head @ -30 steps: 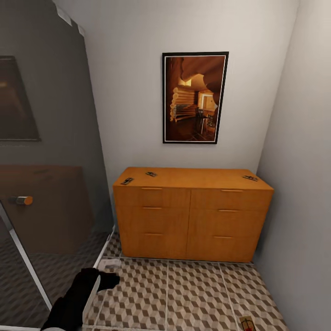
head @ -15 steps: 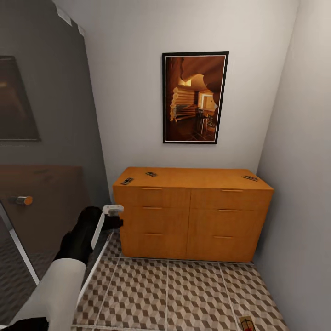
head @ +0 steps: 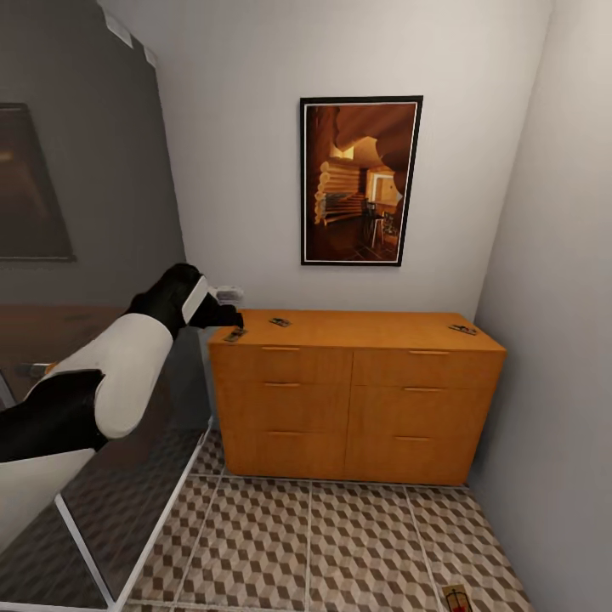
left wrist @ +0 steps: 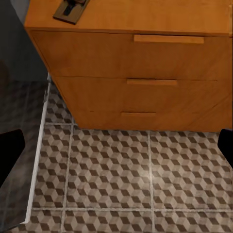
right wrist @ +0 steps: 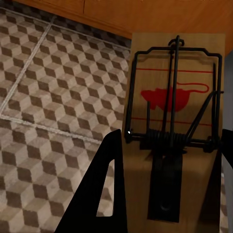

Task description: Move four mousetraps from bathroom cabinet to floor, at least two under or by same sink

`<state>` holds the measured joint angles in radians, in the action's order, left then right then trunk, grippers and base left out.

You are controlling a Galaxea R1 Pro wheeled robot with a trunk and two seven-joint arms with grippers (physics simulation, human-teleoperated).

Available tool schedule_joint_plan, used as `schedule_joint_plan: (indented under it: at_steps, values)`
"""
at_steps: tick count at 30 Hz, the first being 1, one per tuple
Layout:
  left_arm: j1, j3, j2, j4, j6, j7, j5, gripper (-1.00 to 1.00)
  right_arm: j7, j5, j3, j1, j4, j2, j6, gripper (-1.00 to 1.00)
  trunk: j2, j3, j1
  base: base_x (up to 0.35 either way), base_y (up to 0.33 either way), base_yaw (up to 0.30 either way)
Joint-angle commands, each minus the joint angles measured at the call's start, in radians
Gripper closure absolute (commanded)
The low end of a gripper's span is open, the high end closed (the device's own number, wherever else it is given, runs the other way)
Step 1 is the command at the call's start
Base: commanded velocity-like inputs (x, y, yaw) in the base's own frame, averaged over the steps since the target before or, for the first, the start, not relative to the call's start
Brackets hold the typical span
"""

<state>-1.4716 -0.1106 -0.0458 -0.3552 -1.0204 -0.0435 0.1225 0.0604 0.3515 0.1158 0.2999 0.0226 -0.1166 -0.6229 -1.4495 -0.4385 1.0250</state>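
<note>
The orange-wood cabinet (head: 357,399) stands against the far wall. Three mousetraps lie on its top: one at the left front corner (head: 235,335), one a little further back (head: 280,321), one at the right end (head: 463,329). My left gripper (head: 231,308) hovers just above the left-corner mousetrap (left wrist: 72,9), open, its fingers (left wrist: 9,155) spread wide with nothing between them. In the right wrist view a fourth mousetrap (right wrist: 170,121), with a red mouse print, sits between my right gripper's fingers (right wrist: 104,194), held above the bathroom floor (right wrist: 48,97). It also shows low in the head view (head: 457,599).
A framed picture (head: 360,180) hangs above the cabinet. A glass shower screen (head: 85,255) with a metal frame closes off the left side. A wall (head: 561,340) runs close along the right. Cube-patterned tiles (head: 340,544) lie in front of the cabinet.
My left arm has risen from near the floor, past the drawer fronts, to the cabinet's top left corner. The right gripper's mousetrap and the traps on the cabinet have stayed put.
</note>
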Motion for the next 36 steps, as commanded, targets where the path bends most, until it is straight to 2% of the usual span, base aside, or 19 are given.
schedule_joint_plan:
  at_steps: [1, 4, 13, 18, 22, 30, 36]
  values:
    - [-0.010, -0.008, -0.003, 0.008, -0.003, -0.004, 0.012, -1.00, 0.004, 0.011, 0.007, 0.001, -0.001, 0.000, -0.003, 1.00, -0.001, -0.001, 0.000, 0.000, 0.000, 0.000]
    - [-0.034, -0.009, -0.007, 0.032, -0.004, -0.005, 0.011, -1.00, 0.004, 0.011, 0.007, 0.001, -0.001, 0.000, -0.003, 1.00, -0.001, -0.001, 0.000, 0.000, 0.000, 0.000]
    - [-0.045, -0.004, -0.005, 0.063, -0.006, -0.008, 0.011, -1.00, 0.004, 0.011, 0.007, 0.001, -0.001, 0.000, -0.003, 1.00, -0.001, -0.001, 0.000, 0.000, 0.000, 0.000]
    - [-0.043, -0.003, -0.003, 0.164, -0.004, -0.010, 0.010, -1.00, 0.004, 0.011, 0.007, 0.001, -0.001, 0.000, -0.007, 1.00, -0.001, -0.001, 0.000, 0.000, 0.000, 0.000]
    - [-0.043, -0.004, 0.000, 0.192, -0.004, -0.013, 0.008, -1.00, 0.004, 0.011, 0.007, 0.001, -0.001, 0.000, -0.005, 1.00, -0.001, -0.001, 0.000, 0.000, 0.000, 0.000]
    - [-0.042, -0.003, 0.015, 0.202, -0.004, -0.084, 0.009, -1.00, 0.004, 0.011, 0.007, 0.001, -0.001, 0.013, -0.004, 1.00, -0.001, -0.001, 0.000, 0.000, 0.000, 0.000]
    - [-0.042, -0.003, 0.048, 0.203, -0.004, -0.098, 0.010, -1.00, 0.004, 0.011, 0.007, 0.001, -0.001, 0.015, -0.005, 1.00, -0.001, -0.001, 0.000, 0.000, 0.000, 0.000]
